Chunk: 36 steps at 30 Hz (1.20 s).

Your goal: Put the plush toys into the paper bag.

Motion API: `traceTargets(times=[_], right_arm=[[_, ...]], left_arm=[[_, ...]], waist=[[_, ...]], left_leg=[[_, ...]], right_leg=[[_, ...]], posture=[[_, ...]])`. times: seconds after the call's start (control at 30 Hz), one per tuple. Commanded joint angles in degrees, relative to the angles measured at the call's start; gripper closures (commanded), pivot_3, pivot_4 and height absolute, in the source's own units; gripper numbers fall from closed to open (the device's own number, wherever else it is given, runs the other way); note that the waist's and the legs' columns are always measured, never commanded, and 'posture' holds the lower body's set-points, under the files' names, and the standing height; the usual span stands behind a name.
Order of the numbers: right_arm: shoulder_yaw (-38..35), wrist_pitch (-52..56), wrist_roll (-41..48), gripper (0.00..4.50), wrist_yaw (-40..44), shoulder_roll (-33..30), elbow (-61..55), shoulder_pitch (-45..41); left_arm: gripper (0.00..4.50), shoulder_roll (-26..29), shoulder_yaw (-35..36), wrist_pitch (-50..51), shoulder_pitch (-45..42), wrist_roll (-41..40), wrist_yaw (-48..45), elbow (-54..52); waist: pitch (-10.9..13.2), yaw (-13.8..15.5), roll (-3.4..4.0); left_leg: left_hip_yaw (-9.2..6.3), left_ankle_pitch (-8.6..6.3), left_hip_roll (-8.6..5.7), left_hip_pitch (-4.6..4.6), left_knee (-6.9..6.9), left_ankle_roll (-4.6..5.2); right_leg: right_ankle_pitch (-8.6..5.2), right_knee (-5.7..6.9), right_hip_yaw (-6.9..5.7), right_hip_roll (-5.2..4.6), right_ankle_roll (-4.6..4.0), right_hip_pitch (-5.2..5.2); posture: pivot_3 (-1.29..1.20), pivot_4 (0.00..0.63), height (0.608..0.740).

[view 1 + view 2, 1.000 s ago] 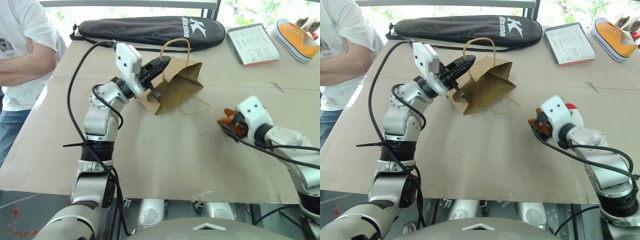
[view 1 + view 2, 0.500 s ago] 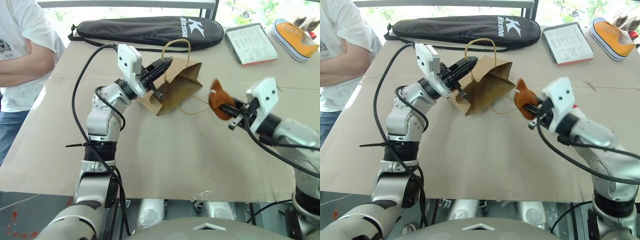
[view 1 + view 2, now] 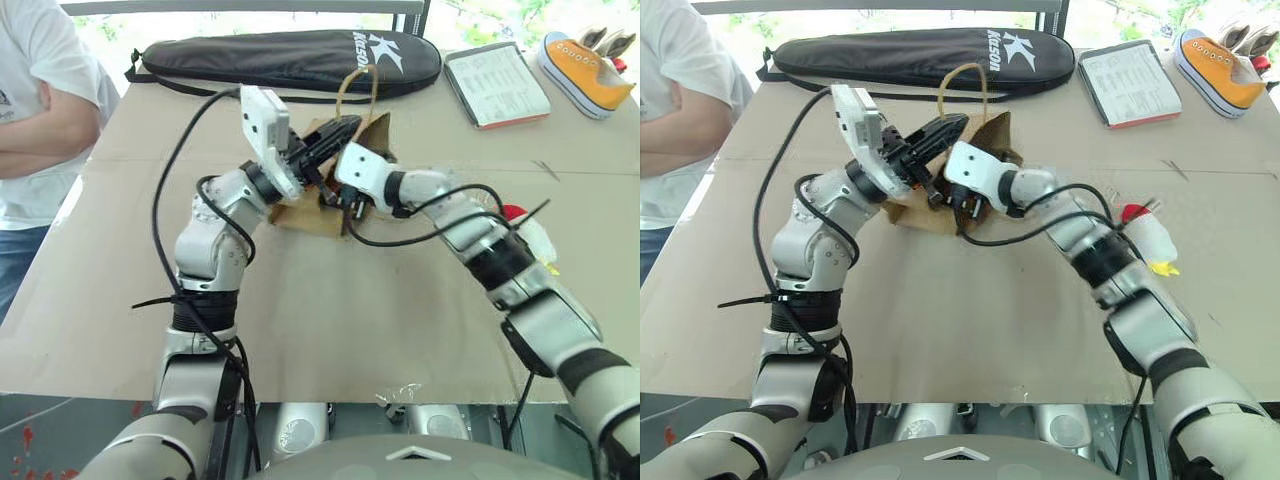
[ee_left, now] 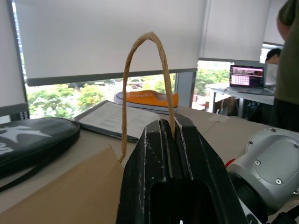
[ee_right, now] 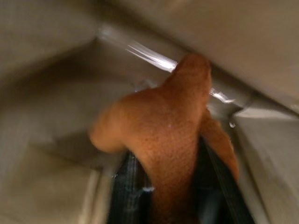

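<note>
My left gripper [image 4: 168, 140] pinched on paper bag [image 3: 310, 215] handle, right gripper [image 5: 177, 196] clamping orange-brown plush [image 5: 163, 140] inside bag, white plush [image 3: 1148, 238] on table [image 3: 330, 320]

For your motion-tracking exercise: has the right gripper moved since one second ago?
Yes. The right gripper has swung from the bare table toward the robot's left, up to the mouth of the paper bag, carrying the orange-brown toy inside.

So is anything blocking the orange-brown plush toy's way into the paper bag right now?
Nothing visible. The left gripper is shut on the paper bag's handle, holding the mouth up. The right gripper is at the mouth, and its wrist view shows the orange-brown plush toy between its fingers, already among the bag's walls.
</note>
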Motion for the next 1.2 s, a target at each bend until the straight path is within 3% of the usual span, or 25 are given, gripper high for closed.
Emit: traceTargets(times=[0.03,0.1,0.27,0.4,0.57,0.73,0.8,0.83,0.93,1.1,1.2], right_arm=[[-3.1,-6.6,0.4,2.02,2.2,0.8,1.5,-0.9],[-5.0,-5.2,2.9,1.17,6.3,-1.8,-5.2,2.5],[-11.9,4.5,7.2,1.17,8.7,-10.5,-27.4,13.5],[-17.5,17.9,9.9,1.17,5.3,-14.1,-42.5,21.2],[-32.4,36.3,13.5,1.17,-1.1,-19.3,-63.0,34.2],[-42.9,50.0,11.5,1.17,-5.5,-26.0,-70.9,44.0],[-42.2,55.2,6.3,1.17,-8.7,-31.7,-67.3,50.9],[-43.1,58.7,6.9,1.17,-10.0,-30.6,-65.1,51.6],[-41.7,61.0,6.5,1.94,-11.8,-31.0,-62.8,52.9],[-43.7,59.5,7.9,4.28,-12.1,-30.2,-64.8,54.6],[-47.5,54.1,10.3,4.4,-9.9,-29.4,-67.6,56.5]], left_arm=[[4.5,0.5,0.5,0.0,0.8,-0.3,0.6,-3.4],[4.5,1.3,1.3,-0.3,2.0,0.0,0.9,-3.6],[4.5,2.0,1.7,-1.1,4.0,0.6,1.8,-3.9],[4.5,1.6,1.4,-1.7,4.0,1.1,2.0,-3.4],[4.5,1.2,1.0,-2.5,3.4,1.6,2.0,-2.6],[4.5,0.9,0.5,-3.6,2.7,2.1,0.9,-0.9],[4.5,0.0,-0.1,-4.3,1.5,2.5,0.6,0.6],[4.5,-0.3,-0.6,-4.7,1.0,2.7,0.2,1.2],[4.5,-0.6,-1.0,-5.2,0.2,2.9,-0.4,2.1],[4.5,-0.6,-0.5,-6.0,-0.4,3.1,-1.1,3.8],[4.5,-1.1,-0.5,-6.1,-0.8,3.0,-1.0,4.3]], waist=[[0.0,0.3,0.0],[0.0,0.3,0.0],[0.0,0.6,0.01],[0.0,0.2,0.02],[0.0,1.1,0.02],[0.0,1.7,0.0],[0.0,1.9,0.0],[-0.1,1.7,-0.04],[-0.1,1.2,-0.01],[-0.1,1.5,0.0],[-0.1,1.8,-0.01]], left_leg=[[0.0,0.0,-0.01,-0.01,0.02,0.0],[0.02,0.0,-0.07,-0.05,0.04,0.01],[-0.01,-0.03,-0.1,-0.03,0.08,0.05],[0.0,-0.02,-0.03,0.03,0.07,0.03],[-0.05,-0.03,-0.04,0.0,0.05,0.03],[0.03,-0.05,-0.12,0.08,0.12,0.08],[0.01,-0.05,-0.13,0.08,0.11,0.09],[-0.03,-0.05,-0.15,0.07,0.12,0.09],[0.08,-0.06,-0.18,0.15,0.15,0.1],[-0.02,-0.14,-0.16,0.14,0.15,0.24],[-0.05,-0.13,-0.14,0.07,0.15,0.22]], right_leg=[[0.0,0.0,-0.01,-0.04,0.0,0.01],[0.01,0.0,0.0,-0.17,0.01,0.01],[0.01,0.01,-0.06,-0.28,0.02,0.06],[0.01,0.07,-0.05,-0.23,0.02,0.07],[0.0,0.06,-0.08,-0.21,0.01,0.07],[0.01,0.0,-0.01,-0.23,0.02,0.18],[0.01,0.0,-0.02,-0.23,0.01,0.19],[0.0,-0.04,-0.06,-0.23,0.01,0.23],[0.01,0.0,0.14,-0.07,0.02,0.23],[0.0,0.0,0.1,0.04,0.02,0.23],[-0.01,-0.08,0.07,-0.01,0.03,0.23]], posture=[[0.0,0.15,0.74],[0.0,0.15,0.74],[0.0,0.15,0.74],[0.0,0.15,0.74],[0.0,0.15,0.74],[0.0,0.15,0.74],[0.0,0.15,0.74],[0.0,0.15,0.74],[0.0,0.15,0.74],[0.0,0.15,0.74],[0.0,0.15,0.74]])
